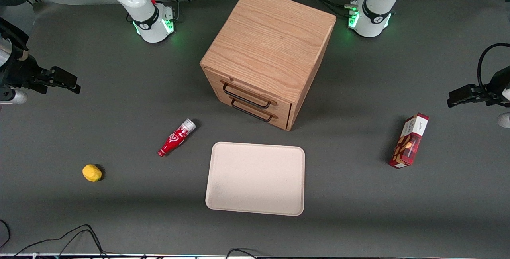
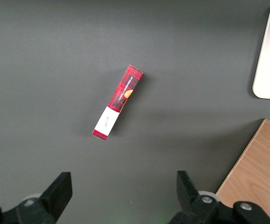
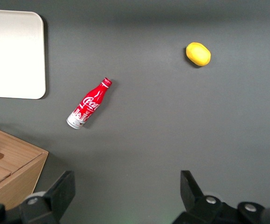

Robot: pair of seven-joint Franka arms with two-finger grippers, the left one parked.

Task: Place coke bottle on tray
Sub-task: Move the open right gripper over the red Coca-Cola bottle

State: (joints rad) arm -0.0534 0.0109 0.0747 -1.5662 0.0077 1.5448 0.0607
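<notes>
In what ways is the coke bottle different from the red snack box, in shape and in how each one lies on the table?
The coke bottle is round and slim with a narrow capped neck; the snack box is rectangular with flat faces. The bottle lies near the tray, toward the working arm's end; the box lies toward the parked arm's end. The bottle has white script, the box a plaid pattern. Both are mainly red, lying on the table, untouched by the open gripper.
</notes>
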